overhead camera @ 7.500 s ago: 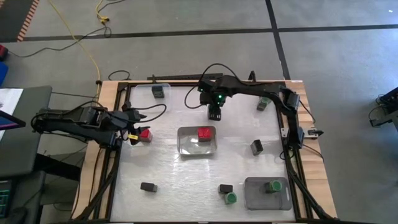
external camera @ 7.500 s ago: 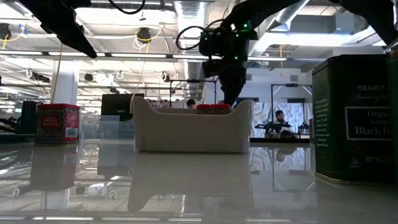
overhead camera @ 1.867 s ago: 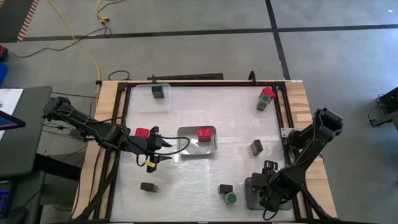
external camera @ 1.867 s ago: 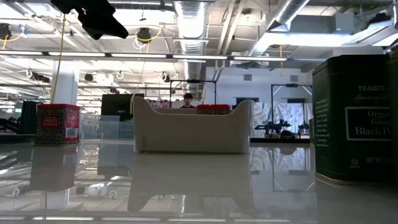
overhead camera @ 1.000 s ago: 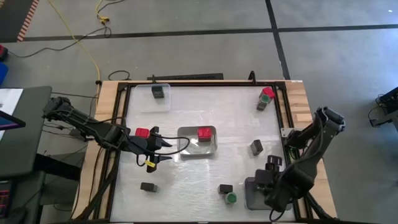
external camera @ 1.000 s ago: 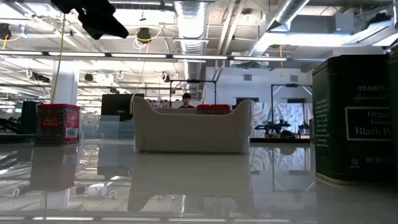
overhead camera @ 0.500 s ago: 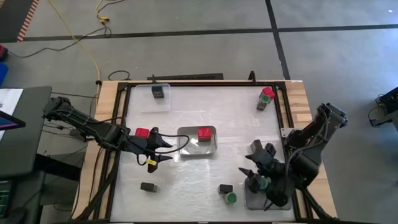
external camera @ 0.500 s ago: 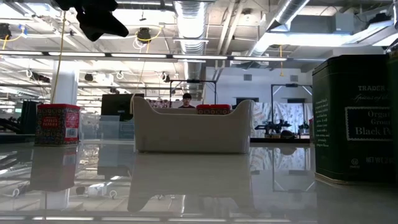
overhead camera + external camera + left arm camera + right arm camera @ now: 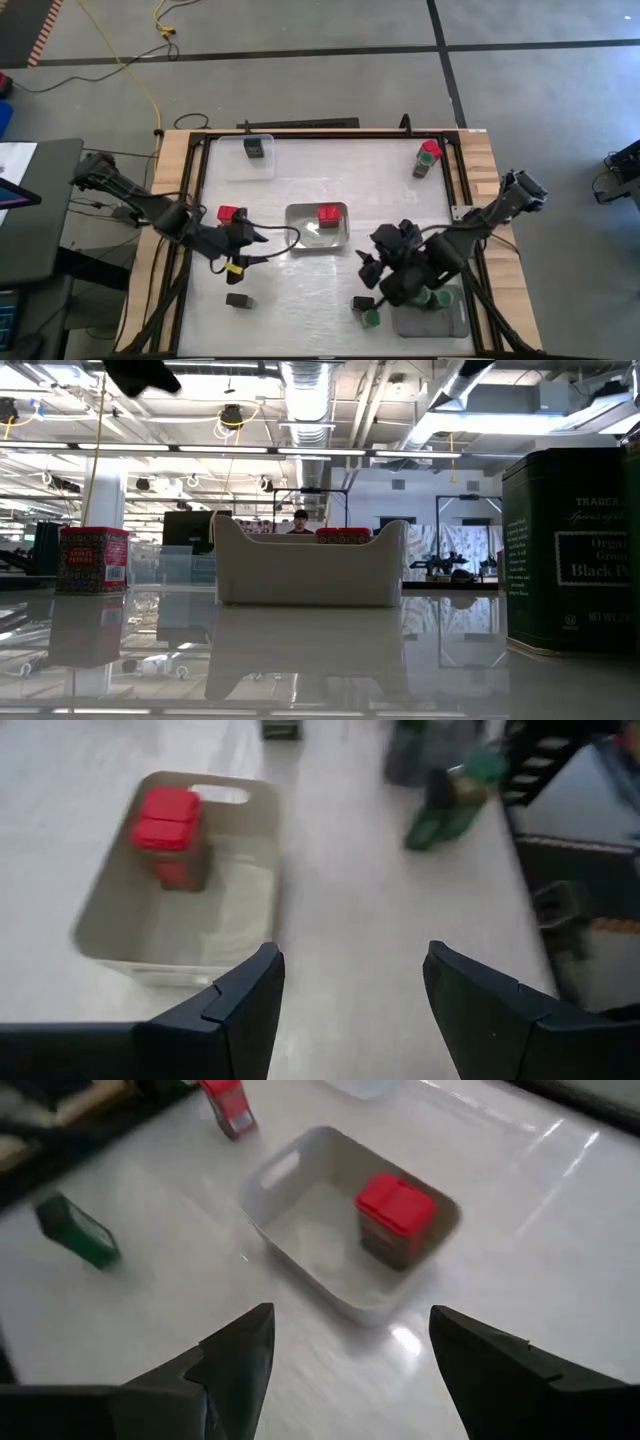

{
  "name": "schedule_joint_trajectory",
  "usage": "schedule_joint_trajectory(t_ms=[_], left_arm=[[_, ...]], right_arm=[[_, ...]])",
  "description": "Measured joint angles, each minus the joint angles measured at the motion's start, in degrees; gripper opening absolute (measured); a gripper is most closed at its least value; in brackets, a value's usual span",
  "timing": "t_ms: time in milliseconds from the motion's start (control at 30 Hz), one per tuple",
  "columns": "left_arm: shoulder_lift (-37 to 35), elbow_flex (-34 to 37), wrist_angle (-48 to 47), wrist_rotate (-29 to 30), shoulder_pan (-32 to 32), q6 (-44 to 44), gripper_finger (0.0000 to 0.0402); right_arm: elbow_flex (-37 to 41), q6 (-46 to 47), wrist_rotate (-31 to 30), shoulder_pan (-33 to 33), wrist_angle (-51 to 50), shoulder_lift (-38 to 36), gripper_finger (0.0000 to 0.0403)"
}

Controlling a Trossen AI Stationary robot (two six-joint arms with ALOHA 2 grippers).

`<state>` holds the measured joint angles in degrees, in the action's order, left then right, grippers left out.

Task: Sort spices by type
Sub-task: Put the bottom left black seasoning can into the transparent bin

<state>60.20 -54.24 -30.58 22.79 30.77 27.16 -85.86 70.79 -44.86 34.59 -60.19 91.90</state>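
White centre tray [image 9: 300,234] holds one red-capped spice jar [image 9: 327,214]; left gripper [image 9: 256,246] and right gripper [image 9: 370,262] flank it, raised, fingers spread, both empty.

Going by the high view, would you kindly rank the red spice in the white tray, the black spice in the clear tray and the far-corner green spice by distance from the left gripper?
From the left gripper:
1. Red spice, centre tray.
2. Black spice, far left tray.
3. Green spice, far right corner.
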Motion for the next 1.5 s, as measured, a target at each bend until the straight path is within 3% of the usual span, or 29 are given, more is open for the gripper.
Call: schedule_joint_trajectory(t_ms=[133, 367, 667, 833, 1300, 1500], left_arm=[[-0.1, -3.5, -1.0, 2.3, 5.5, 3.6, 0.0229], [5.9, -10.4, -15.1, 6.0, 14.8, 14.5, 0.0229], [21.0, -19.5, -31.1, -2.1, 19.3, 20.7, 0.0228], [25.4, -19.7, -30.0, -8.6, 20.4, 19.6, 0.0228], [28.0, -17.1, -28.5, -9.9, 19.7, 16.9, 0.0228], [28.0, -12.9, -23.2, -13.7, 18.3, 16.6, 0.0228]], right_arm=[[0.0, -3.3, 0.2, -1.8, 6.5, 1.0, 0.0292], [0.0, -11.2, 2.3, -3.6, 9.5, 2.0, 0.0292], [0.0, -14.4, 3.2, -4.3, 9.2, 2.2, 0.0292], [0.0, -15.2, 3.3, -4.2, 9.3, 2.2, 0.0292], [0.0, -14.0, 3.6, -3.8, 9.7, 2.2, 0.0292], [0.0, -13.8, 3.6, -3.9, 9.7, 2.2, 0.0292]])
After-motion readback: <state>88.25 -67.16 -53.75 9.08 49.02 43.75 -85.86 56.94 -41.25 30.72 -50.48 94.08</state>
